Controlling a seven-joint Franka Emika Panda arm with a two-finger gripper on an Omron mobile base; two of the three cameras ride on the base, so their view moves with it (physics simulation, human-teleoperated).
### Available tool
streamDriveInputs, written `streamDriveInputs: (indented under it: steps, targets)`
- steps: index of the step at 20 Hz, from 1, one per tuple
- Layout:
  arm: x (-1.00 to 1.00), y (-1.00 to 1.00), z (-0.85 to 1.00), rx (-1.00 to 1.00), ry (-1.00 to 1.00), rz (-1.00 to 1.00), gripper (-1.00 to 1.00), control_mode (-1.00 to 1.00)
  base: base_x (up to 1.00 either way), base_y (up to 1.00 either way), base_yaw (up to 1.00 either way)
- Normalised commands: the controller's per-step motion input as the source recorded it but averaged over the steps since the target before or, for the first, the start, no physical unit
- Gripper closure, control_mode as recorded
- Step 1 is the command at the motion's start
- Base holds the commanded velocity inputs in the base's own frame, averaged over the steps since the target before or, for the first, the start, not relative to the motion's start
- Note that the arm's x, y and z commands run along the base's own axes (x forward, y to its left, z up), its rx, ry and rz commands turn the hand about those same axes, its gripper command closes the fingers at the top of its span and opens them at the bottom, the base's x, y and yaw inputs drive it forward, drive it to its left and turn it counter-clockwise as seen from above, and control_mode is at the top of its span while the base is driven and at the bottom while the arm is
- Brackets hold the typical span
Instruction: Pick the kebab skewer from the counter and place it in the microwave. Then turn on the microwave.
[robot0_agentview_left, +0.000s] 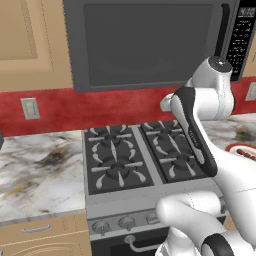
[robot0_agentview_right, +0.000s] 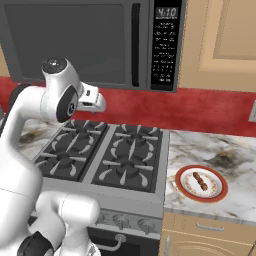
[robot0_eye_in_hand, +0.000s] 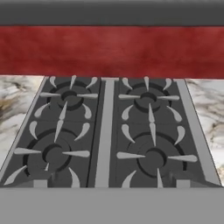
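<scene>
While hand (robot0_agentview_right: 101, 104) hovers over stove (robot0_agentview_right: 100, 155), kebab skewer (robot0_agentview_right: 200, 181) lies far right

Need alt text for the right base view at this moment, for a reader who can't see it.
A kebab skewer lies on a red-rimmed plate on the marble counter, right of a grey gas stove. The robot's white arm rises at left over the stove, below a closed dark microwave with a black keypad.

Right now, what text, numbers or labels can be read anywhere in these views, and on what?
"4:10", roughly: pale digits on the microwave display at the top of its keypad panel; slightly blurred.
Keypad button labels: too small to read.
Stove, counter and plate: no text.
</scene>
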Motion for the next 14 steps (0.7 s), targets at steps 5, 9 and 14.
streamDriveInputs:
  steps: [5, 9, 14]
  targets:
    - [-0.11, -0.21, 0.23, 0.05, -0.08, -0.05, -1.0, -1.0, 0.0, 0.0, 0.0]
    - [-0.1, -0.19, 0.26, 0.01, -0.07, -0.02, -1.0, -1.0, 0.0, 0.0, 0.0]
    - [-0.1, -0.15, 0.26, 0.0, -0.05, 0.0, -1.0, -1.0, 0.0, 0.0, 0.0]
